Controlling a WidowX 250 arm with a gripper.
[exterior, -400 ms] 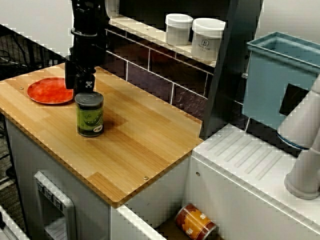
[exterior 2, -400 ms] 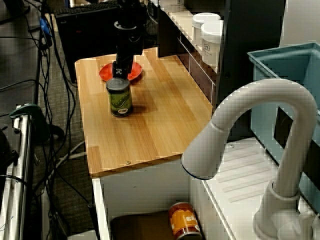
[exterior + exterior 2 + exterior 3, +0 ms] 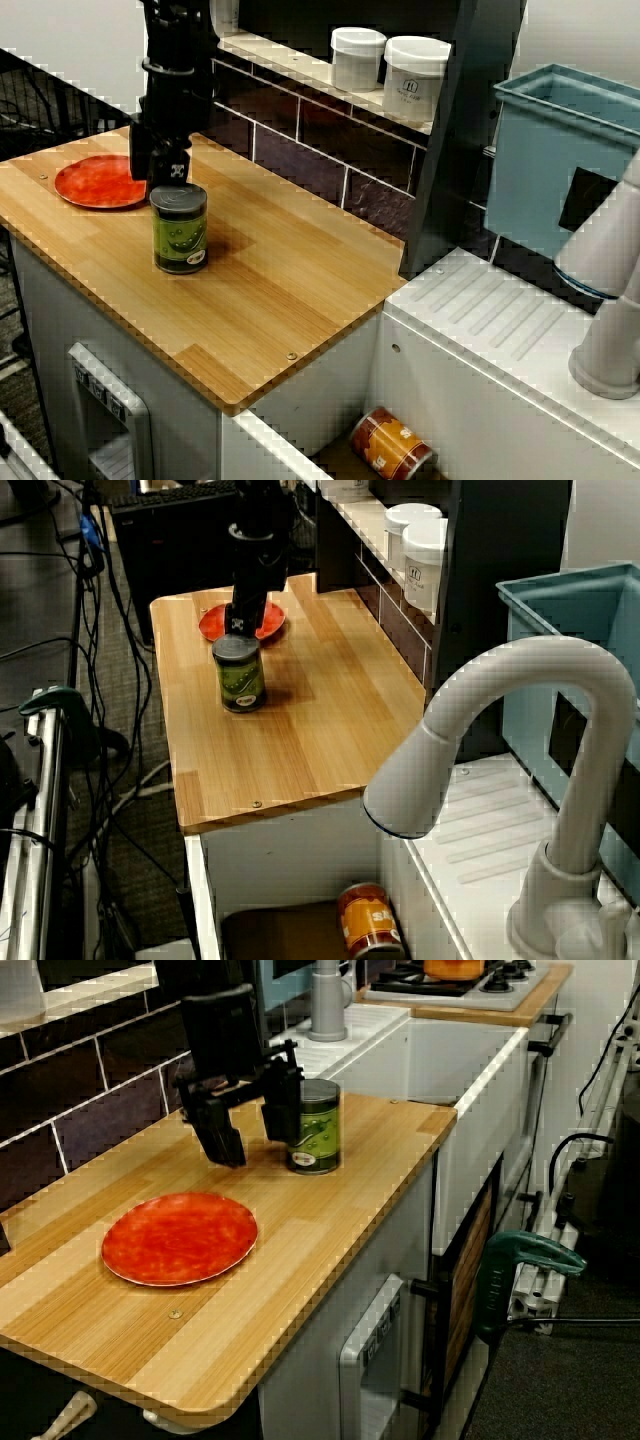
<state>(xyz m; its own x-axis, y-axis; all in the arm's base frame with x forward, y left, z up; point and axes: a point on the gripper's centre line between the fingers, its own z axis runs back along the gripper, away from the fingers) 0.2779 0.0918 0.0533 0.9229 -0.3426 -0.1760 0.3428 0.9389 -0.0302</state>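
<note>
The end effector (image 3: 252, 1128) hangs spread wide with nothing in it, one finger just beside the green can (image 3: 318, 1125) standing upright on the bench (image 3: 330, 1220). The red plate (image 3: 178, 1238) lies near on its other side.

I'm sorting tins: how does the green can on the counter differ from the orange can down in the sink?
The green can stands upright on the wooden counter; the orange can lies on its side in the sink basin. The green can sits close beside the open pincer; the orange can is far from it. Both are labelled cylindrical tins.
</note>
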